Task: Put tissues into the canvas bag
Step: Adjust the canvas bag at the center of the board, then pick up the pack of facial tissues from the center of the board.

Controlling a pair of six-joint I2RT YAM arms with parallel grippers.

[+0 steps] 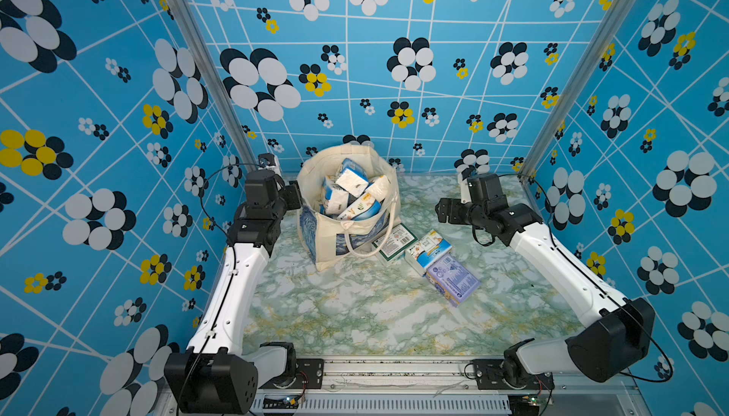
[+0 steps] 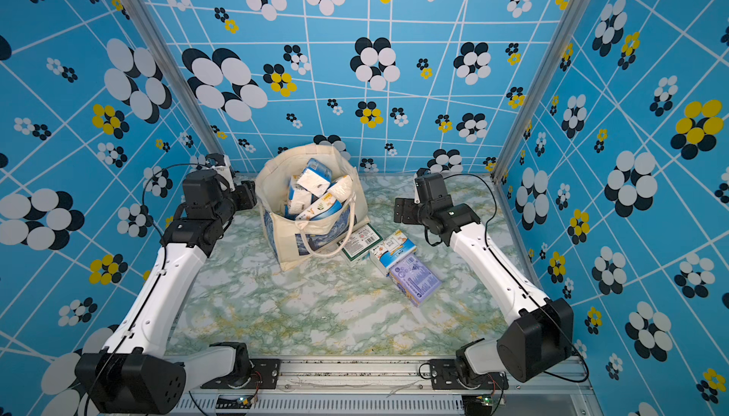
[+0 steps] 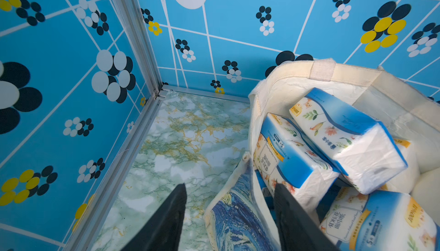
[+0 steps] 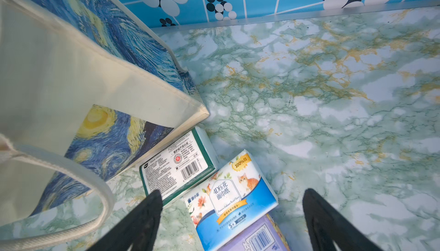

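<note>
The canvas bag stands open at the back middle, with several blue-and-white tissues piled inside. My left gripper is open at the bag's left rim. Both fingers are outside the bag, with nothing between them. On the table right of the bag lie a green-and-white pack, a blue-and-white pack and a lavender pack. My right gripper hangs open and empty above them.
A cream loop handle droops over the bag's front, close to the green-and-white pack. Patterned blue walls close in the marble-print table on the left, back and right. A metal rail runs along the front edge.
</note>
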